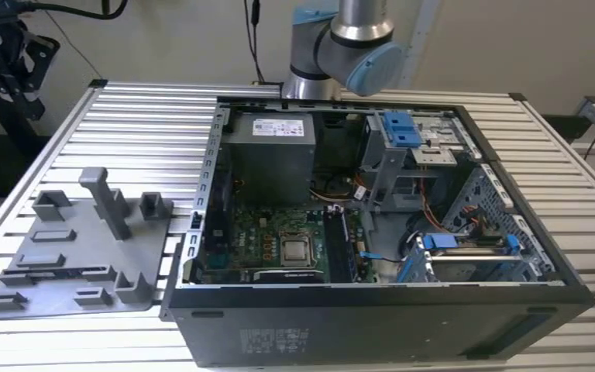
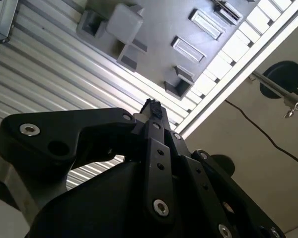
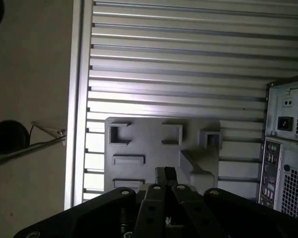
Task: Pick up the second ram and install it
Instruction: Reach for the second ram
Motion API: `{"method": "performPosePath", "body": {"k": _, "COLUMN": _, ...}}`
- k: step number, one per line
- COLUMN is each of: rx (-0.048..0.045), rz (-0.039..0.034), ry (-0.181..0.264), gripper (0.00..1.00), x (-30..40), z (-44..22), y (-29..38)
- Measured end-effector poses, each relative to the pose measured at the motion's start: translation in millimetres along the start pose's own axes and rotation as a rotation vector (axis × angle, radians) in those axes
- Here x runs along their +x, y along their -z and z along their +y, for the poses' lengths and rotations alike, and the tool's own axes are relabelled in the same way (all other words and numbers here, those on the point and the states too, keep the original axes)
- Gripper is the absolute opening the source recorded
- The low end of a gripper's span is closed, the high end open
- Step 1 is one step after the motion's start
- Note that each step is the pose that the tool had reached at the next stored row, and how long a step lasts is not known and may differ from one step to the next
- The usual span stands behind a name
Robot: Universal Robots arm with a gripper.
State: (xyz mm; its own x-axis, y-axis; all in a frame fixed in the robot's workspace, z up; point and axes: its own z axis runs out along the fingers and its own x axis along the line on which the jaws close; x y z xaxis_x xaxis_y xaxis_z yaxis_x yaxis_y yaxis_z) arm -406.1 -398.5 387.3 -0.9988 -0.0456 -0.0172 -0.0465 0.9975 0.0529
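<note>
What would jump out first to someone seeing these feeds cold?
The open computer case dominates the exterior view, green motherboard exposed, on a slatted metal table. At the exterior view's left lies a grey tray with upright pegs. In both wrist views the black gripper points toward that tray, jaws closed together.

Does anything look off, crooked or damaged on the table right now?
Nothing stands out. The grey tray lies flat on the slatted table beside the open computer case, the gripper poised above it; no spills or damage show.
</note>
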Motion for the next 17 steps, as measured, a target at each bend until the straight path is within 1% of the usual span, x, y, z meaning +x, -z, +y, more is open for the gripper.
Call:
{"method": "performPosePath", "body": {"k": 3, "rx": 0.0001, "rz": 0.0001, "ry": 0.0, "gripper": 0.11, "x": 0.2, "z": -0.1, "y": 0.1}}
{"method": "performPosePath", "body": {"k": 5, "rx": 0.0, "rz": 0.0001, "ry": 0.0, "gripper": 0.11, "x": 0.3, "z": -1.5, "y": 0.1}}
{"method": "performPosePath", "body": {"k": 10, "rx": 0.0, "rz": 0.0, "ry": 0.0, "gripper": 0.11, "x": 0.8, "z": -9.7, "y": 0.4}}
{"method": "performPosePath", "body": {"k": 17, "rx": 0.0001, "rz": 0.0001, "ry": 0.0, "gripper": 0.11, "x": 3.9, "z": -20.3, "y": 0.8}}
